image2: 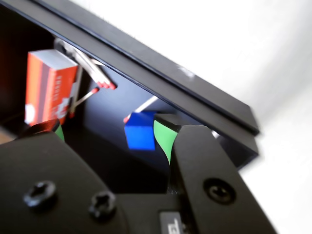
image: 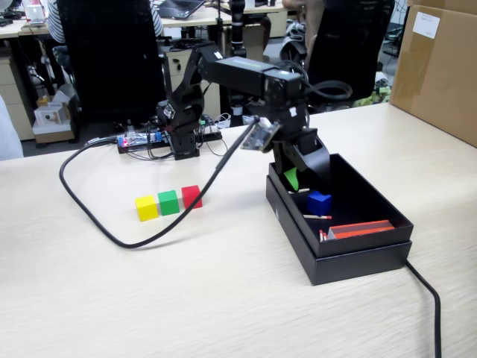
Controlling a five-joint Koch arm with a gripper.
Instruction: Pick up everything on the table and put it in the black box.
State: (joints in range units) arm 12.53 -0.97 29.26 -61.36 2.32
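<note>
The black robot arm reaches from its base at the back of the wide light beige wood-grain bench (image: 223,298) down into the shallow matte black cardboard box (image: 358,257), which stands on the right in the fixed view. Its hand (image: 298,179) hangs over the box's rear left corner, and in the wrist view the hand (image2: 109,139) stands wide, its green-padded fingers (image2: 163,139) parted with nothing between them.

The small plain blue cube (image: 319,202) lies on the box floor just in front of the hand; the wrist view shows the blue cube (image2: 140,137) beyond the open fingers and free of them. Inside the box with it lie a flat orange-red matchbox (image: 361,229) toward the front wall and a few thin red-tipped matchsticks (image: 318,217) scattered between the matchbox and the cube.

Out on the bench, well apart from the box on its left, three more cubes stand in a close row: the yellow cube (image: 147,208), the green cube (image: 168,202) and the red cube (image: 191,197). A thick black cable (image: 89,212) loops across the bench around that row. A large brown cardboard carton (image: 440,71) stands at the far right, behind the box.
</note>
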